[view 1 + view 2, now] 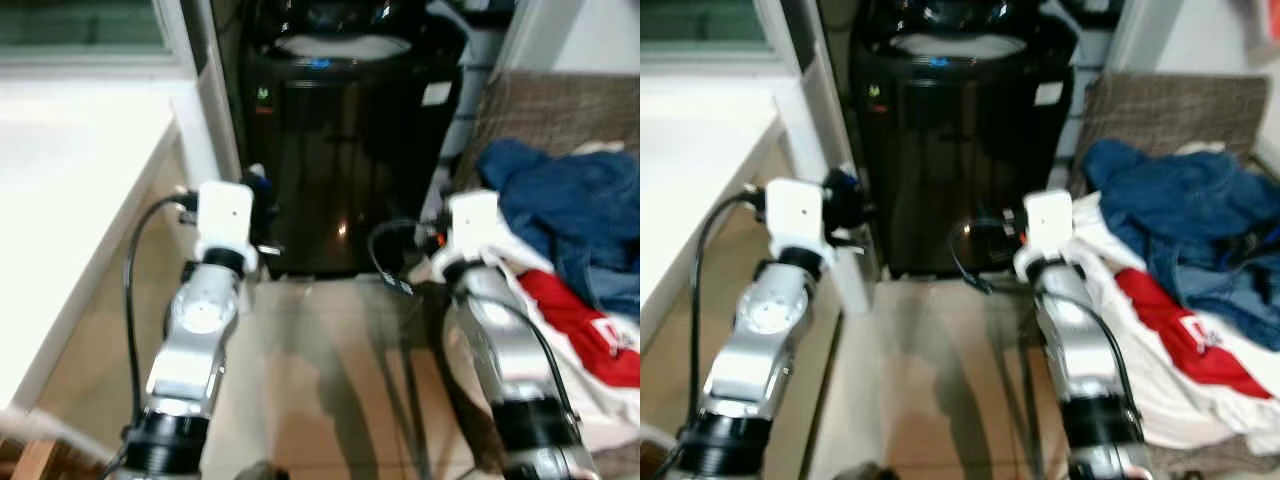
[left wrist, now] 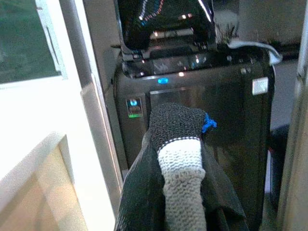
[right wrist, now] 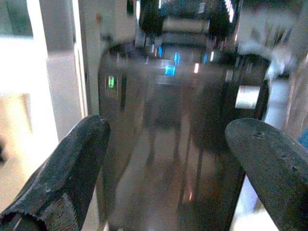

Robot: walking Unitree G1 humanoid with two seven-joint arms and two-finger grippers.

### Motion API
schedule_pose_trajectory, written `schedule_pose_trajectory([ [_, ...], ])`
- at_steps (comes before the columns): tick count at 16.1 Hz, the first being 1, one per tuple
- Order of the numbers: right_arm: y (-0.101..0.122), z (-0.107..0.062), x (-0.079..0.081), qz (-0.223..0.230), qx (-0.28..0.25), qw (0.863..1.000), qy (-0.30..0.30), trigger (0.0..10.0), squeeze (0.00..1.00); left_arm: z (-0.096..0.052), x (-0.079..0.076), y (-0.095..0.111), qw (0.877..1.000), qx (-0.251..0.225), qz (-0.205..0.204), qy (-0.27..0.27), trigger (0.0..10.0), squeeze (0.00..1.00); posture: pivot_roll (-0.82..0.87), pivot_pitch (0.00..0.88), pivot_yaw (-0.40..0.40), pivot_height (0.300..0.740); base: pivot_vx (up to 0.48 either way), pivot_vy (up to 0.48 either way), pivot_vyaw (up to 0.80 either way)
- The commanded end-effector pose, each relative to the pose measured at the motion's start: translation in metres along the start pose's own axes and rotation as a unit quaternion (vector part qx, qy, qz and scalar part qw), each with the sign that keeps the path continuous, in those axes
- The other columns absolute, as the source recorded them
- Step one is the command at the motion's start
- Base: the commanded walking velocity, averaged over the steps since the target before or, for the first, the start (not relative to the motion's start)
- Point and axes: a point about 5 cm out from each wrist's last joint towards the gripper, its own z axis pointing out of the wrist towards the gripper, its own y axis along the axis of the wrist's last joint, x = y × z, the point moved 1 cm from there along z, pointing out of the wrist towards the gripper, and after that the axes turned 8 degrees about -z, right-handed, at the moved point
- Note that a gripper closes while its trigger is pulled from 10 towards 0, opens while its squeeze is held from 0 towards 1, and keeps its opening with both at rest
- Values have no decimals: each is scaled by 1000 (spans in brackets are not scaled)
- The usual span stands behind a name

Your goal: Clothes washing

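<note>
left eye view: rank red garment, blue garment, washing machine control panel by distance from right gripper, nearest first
1. red garment, on the pile just right of the right gripper.
2. blue garment, farther right, higher on the pile.
3. washing machine control panel, straight ahead at the machine's top.

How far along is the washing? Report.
Done: the washing machine stands before the robot with its lid up. In hand: the left gripper is shut on a dark and grey knitted garment, held short of the machine. The right gripper is open, holding nothing. Left: the blue clothes and the red and white clothes heaped on the right.
</note>
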Motion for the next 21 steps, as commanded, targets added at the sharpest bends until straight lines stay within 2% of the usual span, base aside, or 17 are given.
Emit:
schedule_pose_trajectory([
  [1,1,2,-3,-3,-6,1000,-5,10000,0,3,6,3,1000,-7,2,15,0,0,-5,0,-10,723,480,0,0],
  [6,-2,11,2,2,-6,1000,17,10000,0,6,6,6,999,-18,5,28,0,0,1,0,-9,723,480,0,0],
  [10,-9,8,10,12,7,999,38,10000,0,7,16,3,997,-8,-13,70,0,0,-3,0,-10,723,478,0,0],
  [15,-16,5,3,7,22,1000,21,10000,0,10,8,2,999,-6,19,45,0,0,-14,0,-10,723,478,0,135],
  [19,-14,4,5,3,13,1000,22,10000,0,15,4,6,999,-11,43,19,0,0,-16,0,-4,723,476,0,0],
  [21,-9,6,-6,-15,1,1000,-26,10000,0,19,2,10,998,-20,59,1,0,0,-15,0,1,723,472,0,0],
])
